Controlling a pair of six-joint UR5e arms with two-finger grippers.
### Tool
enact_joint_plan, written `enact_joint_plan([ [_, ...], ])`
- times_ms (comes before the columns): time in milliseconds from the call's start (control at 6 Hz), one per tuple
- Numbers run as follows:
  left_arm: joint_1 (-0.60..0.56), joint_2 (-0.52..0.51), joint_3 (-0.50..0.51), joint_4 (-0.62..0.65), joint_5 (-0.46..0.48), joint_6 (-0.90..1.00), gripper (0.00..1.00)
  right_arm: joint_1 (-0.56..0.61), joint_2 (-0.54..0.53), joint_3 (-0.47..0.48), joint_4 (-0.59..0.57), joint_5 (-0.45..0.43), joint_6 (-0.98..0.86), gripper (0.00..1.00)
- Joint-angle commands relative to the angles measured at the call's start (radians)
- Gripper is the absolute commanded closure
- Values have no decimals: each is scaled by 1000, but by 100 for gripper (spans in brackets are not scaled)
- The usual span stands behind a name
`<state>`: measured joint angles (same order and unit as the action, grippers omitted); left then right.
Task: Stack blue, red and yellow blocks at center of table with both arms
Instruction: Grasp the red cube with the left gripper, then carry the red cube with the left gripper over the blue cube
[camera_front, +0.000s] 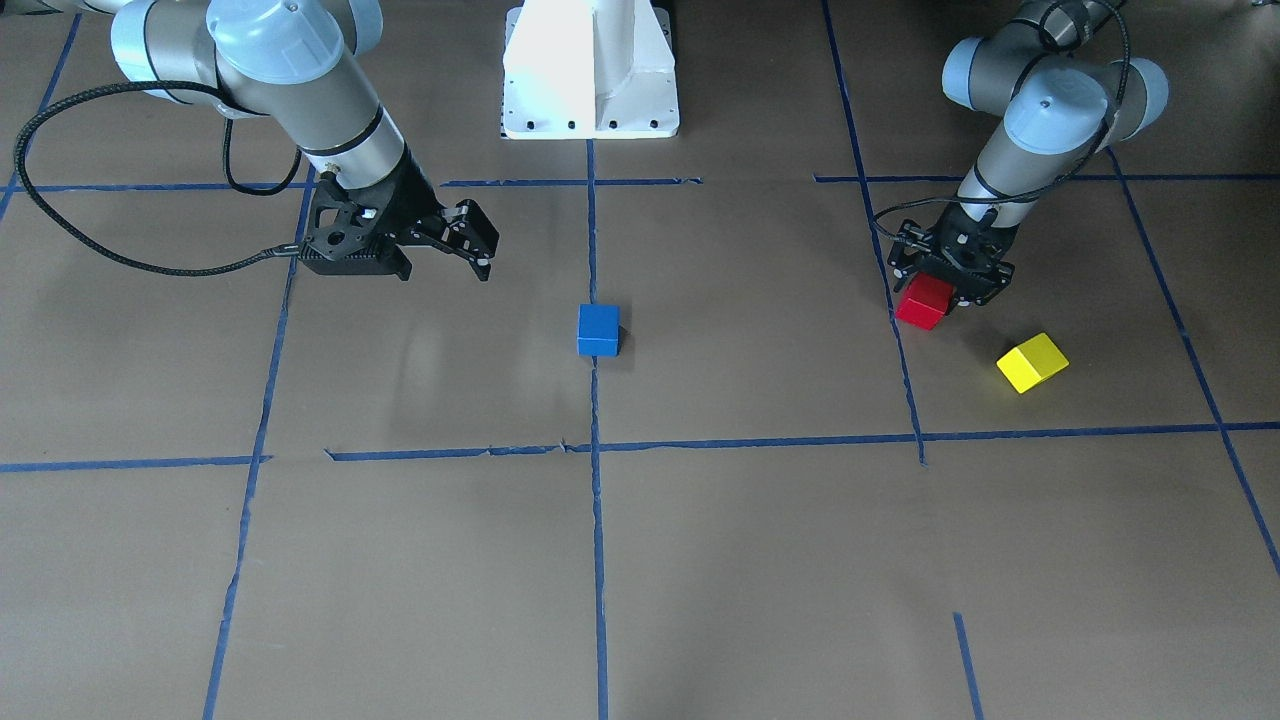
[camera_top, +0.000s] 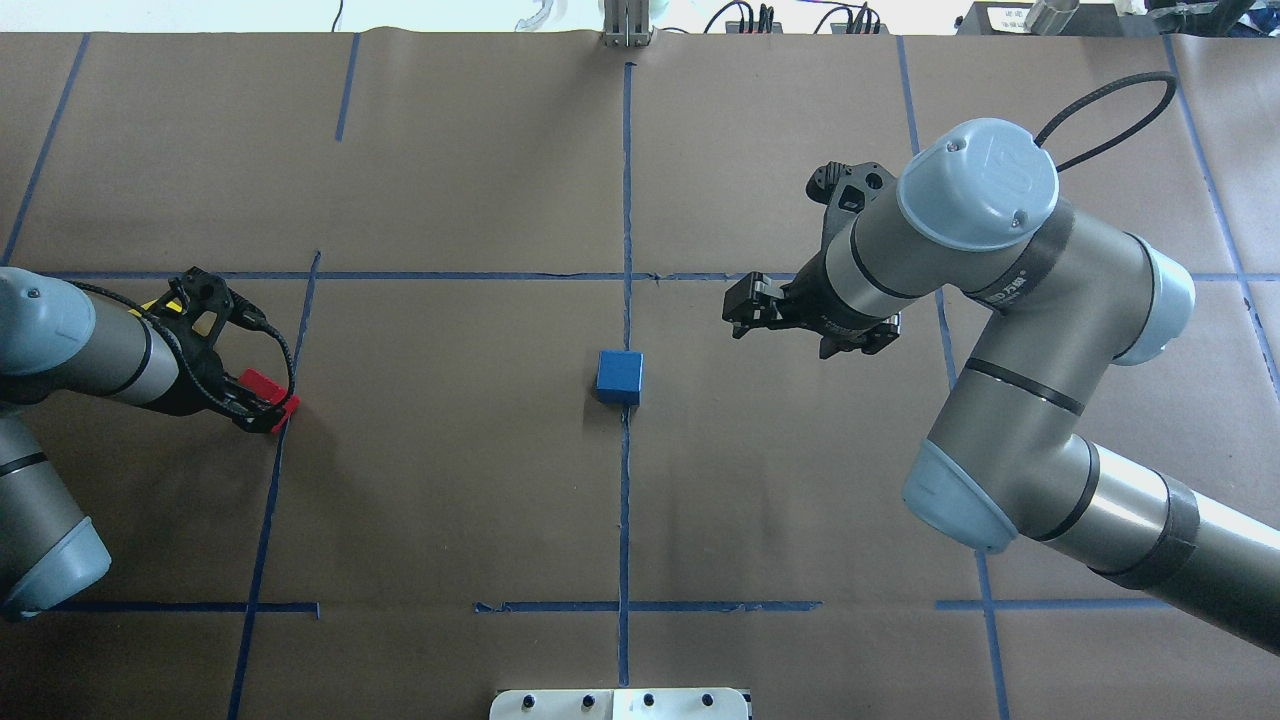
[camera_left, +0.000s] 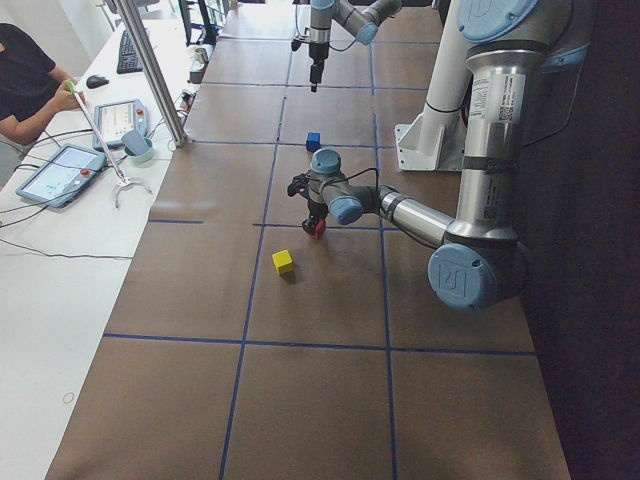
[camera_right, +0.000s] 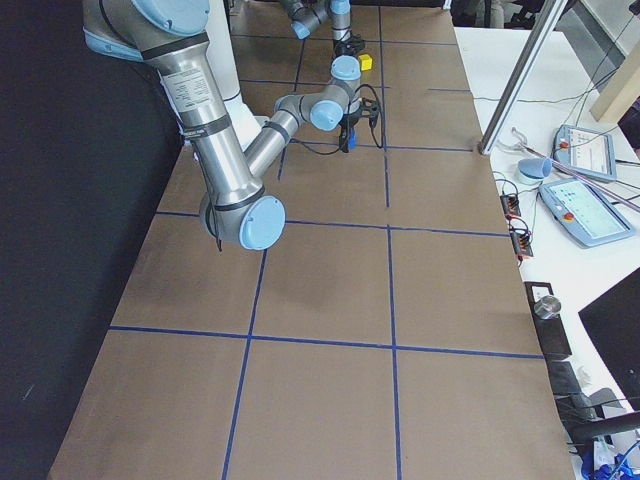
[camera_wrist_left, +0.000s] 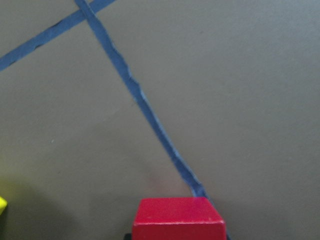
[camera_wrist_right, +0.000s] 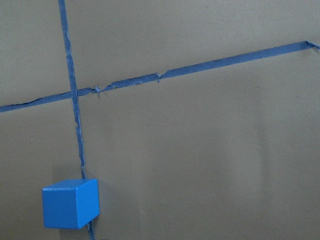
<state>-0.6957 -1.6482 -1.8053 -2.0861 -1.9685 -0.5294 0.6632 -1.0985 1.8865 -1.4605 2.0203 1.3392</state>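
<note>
Nearest the operators' side of the table (camera_front: 700, 560), the yellow block (camera_front: 1032, 362) is lying skewed on the paper, free of both arms. I judge it is waiting as the last piece of the stack. A little farther in, the blue block (camera_front: 598, 330) is sitting on the centre tape line (camera_front: 597, 500). That is likely why it is serving as the base: it is marking the spot where the other two should go.

Farther again, the left gripper (camera_front: 945, 288) is reaching down from above and clenching the red block (camera_front: 922, 305) between its fingers (the block is looking slightly tilted, and I cannot tell whether it is clear of the paper). The red block is being held well apart from the blue one and near the yellow one, so the step in hand is probably carrying red to the centre.

Farthest back, the right gripper (camera_front: 488, 255) is hovering with its jaws spread and nothing between them. It is angled towards the blue block but apart from it, seemingly leaving the left arm's path free.
</note>
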Motion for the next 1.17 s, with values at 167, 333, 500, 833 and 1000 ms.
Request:
enact_joint_plan([
  [167, 8, -306, -19, 263, -1, -174, 94, 48, -91, 72, 2, 11, -9, 0],
  [333, 57, -455, -19, 457, 3, -263, 94, 94, -140, 81, 3, 49, -105, 0],
  [500, 118, -538, 9, 495, 17, -364, 94, 139, -189, 88, 8, 79, -177, 0],
  [833, 163, -735, 192, 511, 75, -469, 91, 147, -218, 88, 9, 80, -212, 0],
  [1000, 182, -792, 264, 511, 103, -525, 89, 147, -227, 89, 9, 80, -212, 0],
])
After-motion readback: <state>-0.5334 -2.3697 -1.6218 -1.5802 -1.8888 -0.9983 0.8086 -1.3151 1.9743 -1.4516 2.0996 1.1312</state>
